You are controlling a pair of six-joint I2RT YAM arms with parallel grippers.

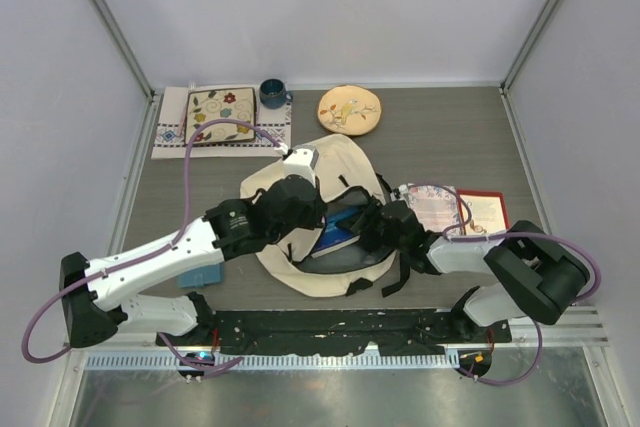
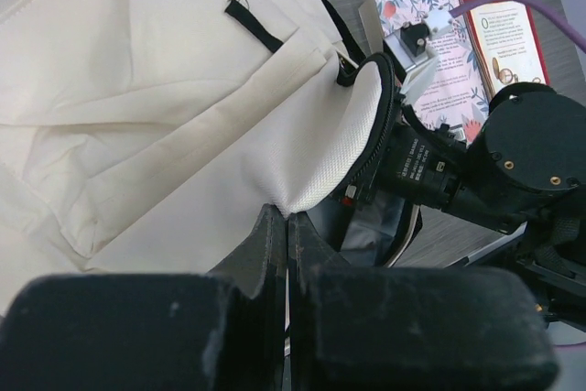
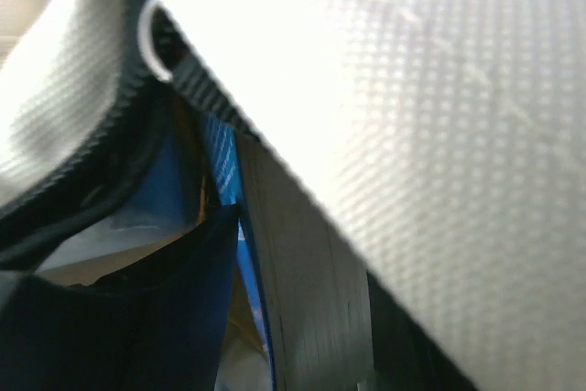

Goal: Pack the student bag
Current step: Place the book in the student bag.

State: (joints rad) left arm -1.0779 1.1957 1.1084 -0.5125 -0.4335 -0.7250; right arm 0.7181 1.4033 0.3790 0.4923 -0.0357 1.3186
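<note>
The student bag point(image 1: 335, 162), a large cream backpack with black straps, lies in the middle of the table with its mouth toward me. My left gripper point(image 1: 300, 197) is shut on the cream edge of the bag's opening point(image 2: 316, 171) and holds it up; the fingertips point(image 2: 275, 226) pinch the fabric. My right gripper point(image 1: 370, 230) is inside the opening, closing on a blue book point(image 1: 335, 237). In the right wrist view the book's page edge point(image 3: 307, 290) stands between the dark fingers point(image 3: 156, 318) under the bag fabric point(image 3: 412, 89).
A floral-cover book point(image 1: 432, 205) and a red-bordered book point(image 1: 485, 209) lie right of the bag. At the back are a floral mat point(image 1: 222, 117), a blue mug point(image 1: 272, 94) and a round yellowish floral plate point(image 1: 349, 109). A teal object point(image 1: 200, 275) lies by the left arm.
</note>
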